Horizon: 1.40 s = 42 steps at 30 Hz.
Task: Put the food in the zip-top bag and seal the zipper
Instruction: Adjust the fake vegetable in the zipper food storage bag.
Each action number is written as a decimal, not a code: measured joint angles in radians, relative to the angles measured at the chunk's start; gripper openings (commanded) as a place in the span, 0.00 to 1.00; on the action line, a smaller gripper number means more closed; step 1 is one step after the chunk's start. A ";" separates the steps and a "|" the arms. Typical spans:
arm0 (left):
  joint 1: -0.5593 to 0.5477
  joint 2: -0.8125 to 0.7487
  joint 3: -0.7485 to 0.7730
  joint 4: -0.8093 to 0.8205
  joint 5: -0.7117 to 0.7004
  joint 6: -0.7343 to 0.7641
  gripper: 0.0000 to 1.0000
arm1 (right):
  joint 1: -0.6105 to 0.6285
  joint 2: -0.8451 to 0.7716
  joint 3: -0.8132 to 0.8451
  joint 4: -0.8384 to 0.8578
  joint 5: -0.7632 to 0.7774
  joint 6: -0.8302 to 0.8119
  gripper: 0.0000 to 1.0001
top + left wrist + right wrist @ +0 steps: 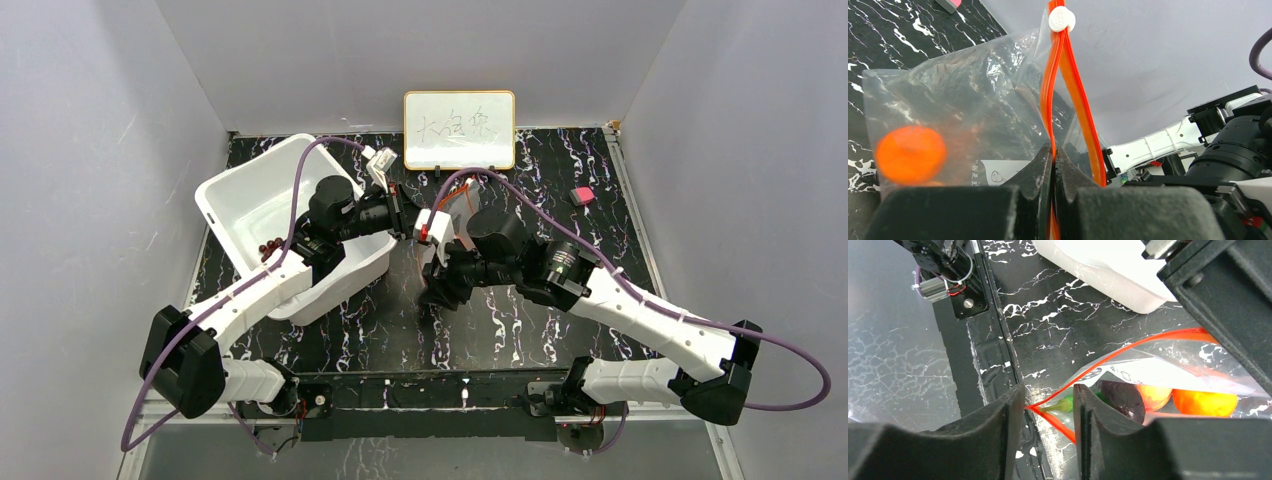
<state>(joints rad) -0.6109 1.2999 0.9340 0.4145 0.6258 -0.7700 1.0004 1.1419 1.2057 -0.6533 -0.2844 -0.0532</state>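
- My left gripper [1053,150] has its fingers pressed tight together on the zipper [1075,95], pinching the red-orange strip, which rises straight up out of the jaws.
- A white slider [1061,19] sits at the far end of that strip. The strip's two halves stand slightly apart along their length.
- The zip-top bag [963,100] spreads out to the left of the strip in this wrist view. An orange fruit [910,154] shows through the crinkled plastic, beside a white label patch [998,172].
- My right gripper [1049,390] has its fingers spread, with the bag's other zipper corner poking into the gap, unclamped.
- Through the mouth at that end I see a green bit [1063,405], a dark purple piece [1120,397] and orange fruit inside the bag.
- I cannot tell whether the bag's underside rests on the black marbled table [1048,325].
- From above, the bag spans between my two grippers, just right of the white bin [250,200].
- A dark red grape bunch [268,250] lies in that bin, beside my left arm.
- A whiteboard [459,130] leans at the back wall, with a small pink object [581,195] on the table to its right.
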 measured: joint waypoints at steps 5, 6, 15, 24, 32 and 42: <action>0.000 0.000 0.000 -0.002 0.000 0.000 0.00 | 0.006 -0.001 -0.011 -0.009 0.027 0.001 0.29; 0.000 0.000 0.000 -0.002 0.000 0.000 0.00 | 0.007 -0.001 -0.011 -0.010 0.030 0.001 0.27; 0.000 0.000 -0.001 -0.004 0.000 0.007 0.00 | 0.008 -0.001 -0.011 -0.027 0.051 0.032 0.29; 0.000 0.000 -0.001 -0.027 0.001 0.019 0.00 | 0.008 -0.005 -0.011 -0.035 0.061 0.048 0.32; 0.000 0.000 -0.001 -0.029 0.001 0.026 0.00 | 0.008 -0.011 0.012 -0.047 0.061 0.053 0.30; 0.000 0.000 -0.001 -0.034 0.003 0.030 0.00 | 0.008 -0.016 0.014 -0.054 0.065 0.054 0.25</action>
<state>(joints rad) -0.6109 1.2999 0.9329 0.3805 0.6285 -0.7403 1.0080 1.1263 1.2194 -0.7071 -0.2195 0.0010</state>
